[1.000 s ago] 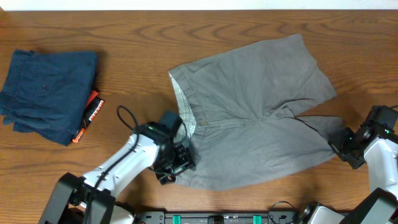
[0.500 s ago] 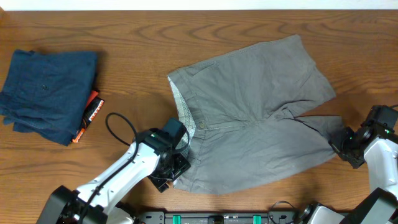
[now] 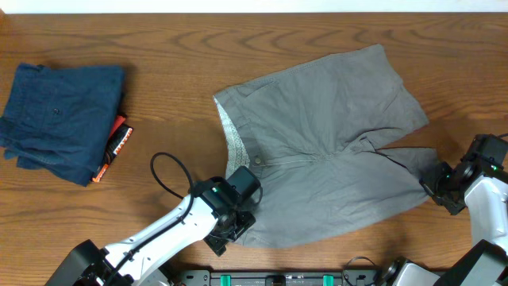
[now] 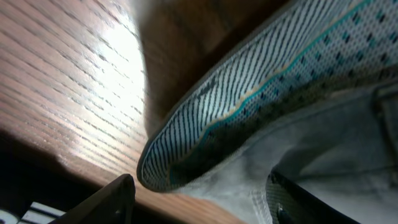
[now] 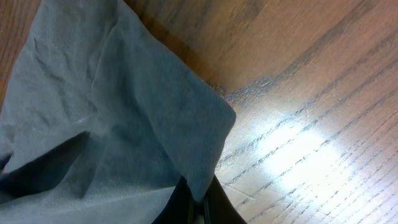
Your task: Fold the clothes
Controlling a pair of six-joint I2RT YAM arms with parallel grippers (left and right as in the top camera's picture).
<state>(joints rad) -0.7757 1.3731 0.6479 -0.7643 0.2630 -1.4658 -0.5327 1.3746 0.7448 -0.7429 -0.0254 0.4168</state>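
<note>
- Lying far left on the wooden desk: a folded navy garment, with an orange tag showing at its right edge
- Left claw at the near left corner of the grey shorts; in the wrist view the claw has a finger on either side of the waistband, which lies between them; reads as part open, not yet clamped on the waistband
- Pale patterned lining faces up along the turned waistband edge, with a teal stripe running through it
- Shorts spread mid-desk to right, waistband left, legs pointing right, far leg flat
- Right claw at the near leg's hem; in the wrist view its dark tips are closed together, pinching the hem corner just above the desk
</note>
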